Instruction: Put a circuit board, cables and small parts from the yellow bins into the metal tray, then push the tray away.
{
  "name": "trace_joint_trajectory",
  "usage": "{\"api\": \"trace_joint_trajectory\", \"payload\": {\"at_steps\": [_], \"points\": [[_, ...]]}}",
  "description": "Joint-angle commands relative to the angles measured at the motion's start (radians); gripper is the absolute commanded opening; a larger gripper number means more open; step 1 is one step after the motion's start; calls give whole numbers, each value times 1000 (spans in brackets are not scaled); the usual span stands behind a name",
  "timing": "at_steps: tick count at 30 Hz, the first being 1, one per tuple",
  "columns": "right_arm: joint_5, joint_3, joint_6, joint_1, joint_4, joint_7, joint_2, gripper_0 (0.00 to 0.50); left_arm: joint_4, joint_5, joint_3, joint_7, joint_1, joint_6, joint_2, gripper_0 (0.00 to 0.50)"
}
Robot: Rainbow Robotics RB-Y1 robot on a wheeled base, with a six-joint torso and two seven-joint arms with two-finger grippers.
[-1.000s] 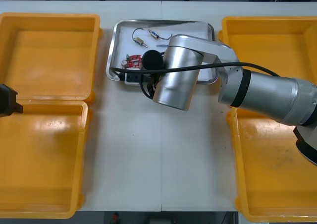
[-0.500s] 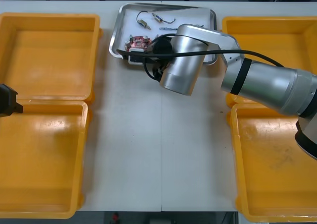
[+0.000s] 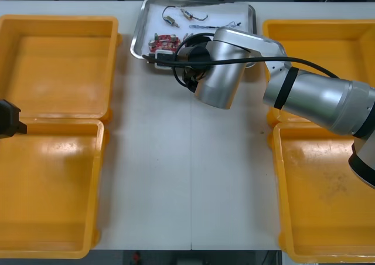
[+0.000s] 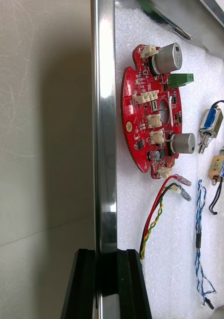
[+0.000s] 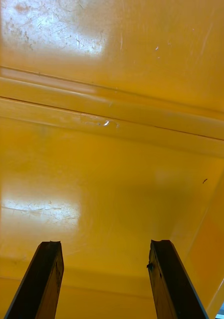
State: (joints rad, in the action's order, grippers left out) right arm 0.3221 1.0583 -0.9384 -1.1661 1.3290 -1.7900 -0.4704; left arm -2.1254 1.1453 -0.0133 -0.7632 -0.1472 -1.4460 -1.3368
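Right gripper [image 4: 106, 253], right wrist view: we see it clamped on the metal tray [image 4: 104, 124] rim; round red circuit board [image 4: 152, 109], red-yellow cable [image 4: 154, 217], blue-white cable [image 4: 199, 234] and small metal parts [image 4: 210, 124] lie on the white lining | left wrist view: left gripper [image 5: 106, 244] fingers apart over a yellow bin [image 5: 112, 174] | front view: we log the tray at the table's [image 3: 176, 171] 12 o'clock, the left gripper at 9 o'clock.
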Motion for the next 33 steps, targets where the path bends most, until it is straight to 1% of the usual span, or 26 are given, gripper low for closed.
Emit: {"api": "trace_joint_trajectory", "payload": {"at_steps": [1,3,4,6,7,11,13,15,18,20,21,24,26,28,33], "points": [[-11,-27,6,-58,6,11,13,45,-19,1,21,-21,9,-2,-44,500],[-11,-27,-8,-58,6,14,16,267,-19,1,21,-21,9,-2,-44,500],[-11,-27,-13,-58,7,14,18,315,-19,1,21,-21,9,-2,-44,500],[-9,-27,-31,-58,12,17,18,486,-19,1,21,-21,9,-2,-44,500],[-9,-27,-37,-58,15,20,18,500,-19,1,21,-21,9,-2,-44,500],[-9,-32,-109,-58,53,34,18,500,-19,1,21,-21,9,-2,-44,500],[-1,-43,-166,-58,85,41,18,500,-19,1,21,-21,9,-2,-44,500],[25,-63,-224,-58,111,47,18,500,-19,1,21,-21,9,-2,-44,500],[87,-103,-315,-56,162,55,13,500,-19,1,21,-21,9,-2,-44,500],[133,-136,-387,-55,202,64,3,500,-19,1,21,-21,9,-2,-44,500],[144,-144,-405,-55,213,67,-1,500,-19,1,21,-21,9,-2,-44,500],[207,-184,-494,-55,257,90,-22,500,-19,1,21,-21,9,-2,-44,500],[252,-212,-559,-50,295,147,-39,500,-19,1,21,-21,9,-2,-44,500],[272,-235,-606,-40,328,199,-51,500,-19,1,21,-21,9,-2,-44,500],[287,-342,-744,29,430,366,-80,500,-19,1,21,-21,9,-2,-44,500]]}}
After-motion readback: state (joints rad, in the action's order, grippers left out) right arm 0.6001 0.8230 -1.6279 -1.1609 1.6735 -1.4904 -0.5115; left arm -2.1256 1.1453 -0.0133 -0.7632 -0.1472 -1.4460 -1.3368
